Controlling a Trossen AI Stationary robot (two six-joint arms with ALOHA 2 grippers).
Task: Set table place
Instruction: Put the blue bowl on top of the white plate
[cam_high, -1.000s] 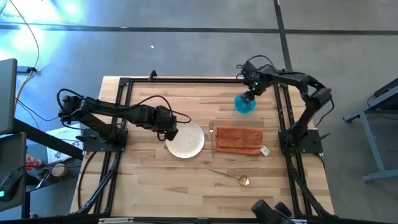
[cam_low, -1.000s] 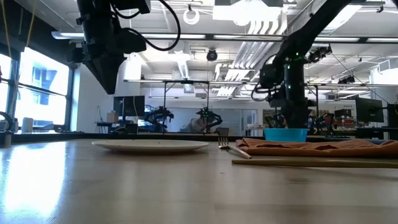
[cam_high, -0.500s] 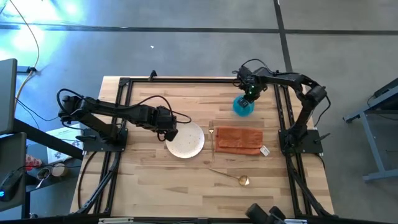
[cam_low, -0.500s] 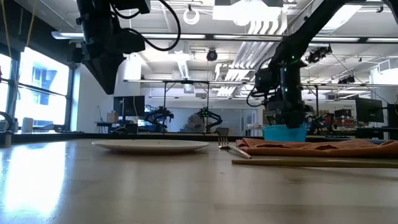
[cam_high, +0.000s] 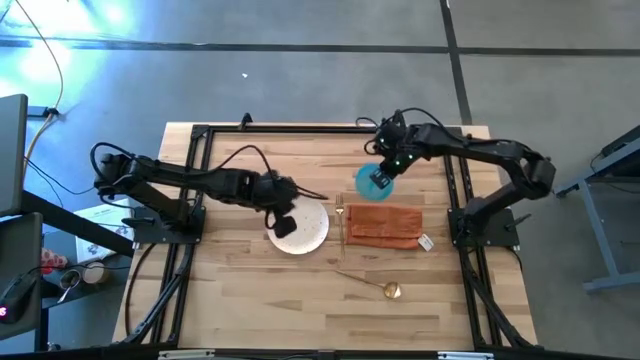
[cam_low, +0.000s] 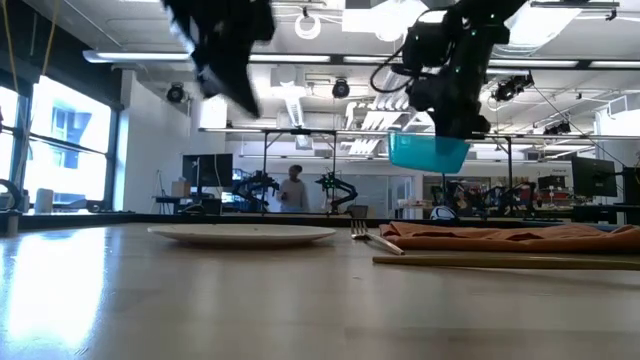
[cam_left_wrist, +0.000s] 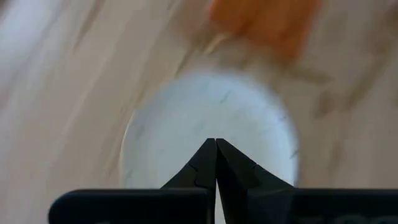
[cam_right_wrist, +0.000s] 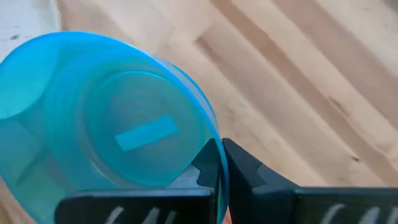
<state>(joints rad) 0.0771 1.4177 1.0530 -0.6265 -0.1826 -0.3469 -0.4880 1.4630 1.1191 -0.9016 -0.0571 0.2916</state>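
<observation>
My right gripper (cam_high: 384, 172) is shut on the small blue bowl (cam_high: 370, 183), which hangs in the air (cam_low: 428, 150) over the table's far middle, beyond the rust-orange napkin (cam_high: 385, 223). The white plate (cam_high: 303, 230) lies flat on the wooden table (cam_high: 250, 300). A gold fork (cam_high: 340, 216) lies between plate and napkin. The gold spoon (cam_high: 376, 286) lies nearer the front. My left gripper (cam_high: 283, 222) is shut and hovers above the plate's left part (cam_left_wrist: 205, 118), clear of it. My right gripper pinches the bowl's rim (cam_right_wrist: 212, 129), one finger inside the bowl and one outside its wall. The fingers come slanting down from the table's far right. The bowl is lifted clear of the table and hangs tilted (cam_low: 428, 150).
A black rail frame (cam_high: 300, 128) borders the work area, and cables run along the left arm. Bare wood lies near the front left (cam_high: 240, 290). In the low view a person (cam_low: 293, 186) stands far off in the room behind.
My right gripper has shut on the bowl's rim, lifted it clear of the table and carried it toward the table's left and slightly nearer, tilting it. My left gripper has moved a little toward the right, over the plate.
</observation>
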